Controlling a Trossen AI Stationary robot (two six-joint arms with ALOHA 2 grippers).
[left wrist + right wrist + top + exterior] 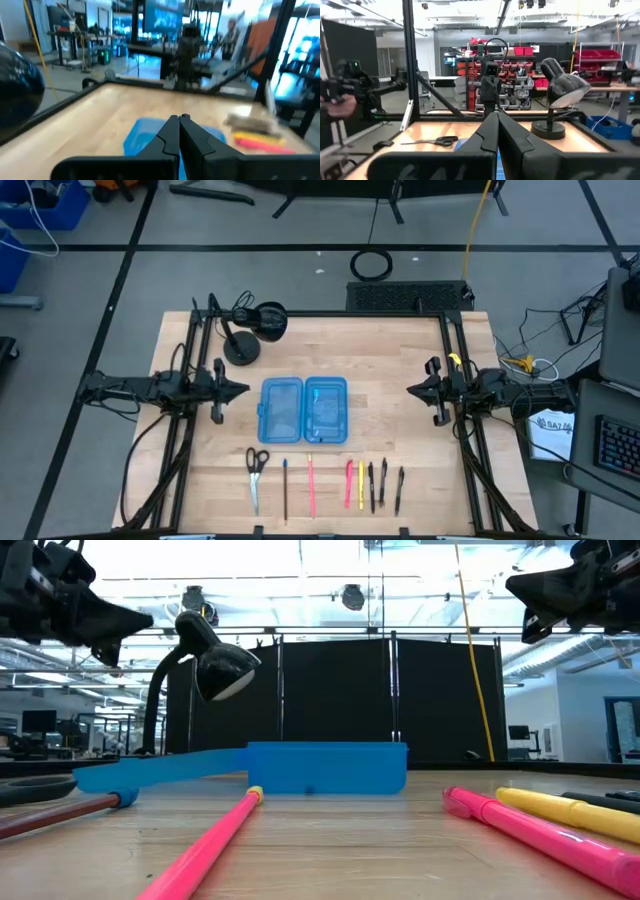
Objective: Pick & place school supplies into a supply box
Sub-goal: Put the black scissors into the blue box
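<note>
The supply box [303,410] lies open at the table's middle, its two translucent blue halves flat on the wood. The school supplies lie in a row near the table's near edge: scissors [257,472], a brown pencil [285,488], a pink pencil [311,485], a pink marker [349,483], a yellow one [361,485] and black pens [383,482]. My left gripper [243,389] hovers left of the box, its fingers shut [178,119]. My right gripper [410,389] hovers right of the box, also shut [496,116]. Both are raised above the table [140,620] [515,585].
A black desk lamp [250,330] stands on its round base at the far left of the table, behind the left gripper. Bare wood lies between the box and the row of supplies. A person's hand [337,107] shows beyond the table in the right wrist view.
</note>
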